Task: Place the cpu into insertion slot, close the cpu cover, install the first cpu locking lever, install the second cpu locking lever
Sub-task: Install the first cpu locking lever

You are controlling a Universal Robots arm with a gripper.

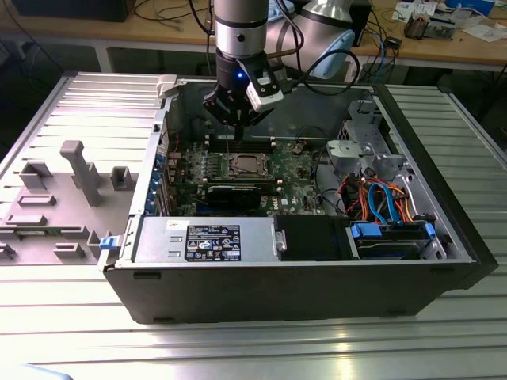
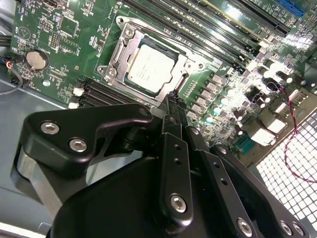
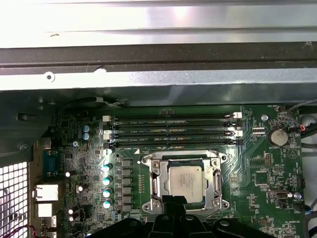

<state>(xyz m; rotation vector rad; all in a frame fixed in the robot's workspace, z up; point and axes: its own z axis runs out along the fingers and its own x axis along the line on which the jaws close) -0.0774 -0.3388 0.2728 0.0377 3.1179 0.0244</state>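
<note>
Mid exterior view: gripper over mobo, fingers together, holding nothing, tips just beside insertion slot; cpu seated inside, cpu cover flat around it.

The exterior view stands off the arm, higher than the open computer case. It looks down into the case at a slant from some way off, so the whole case fits in. Both wrist views are close above the green circuit board. The first wrist view faces it nearly square-on. The second wrist view looks along the gripper at a slant and is nearer. All three views share the cpu and the board around it.
</note>
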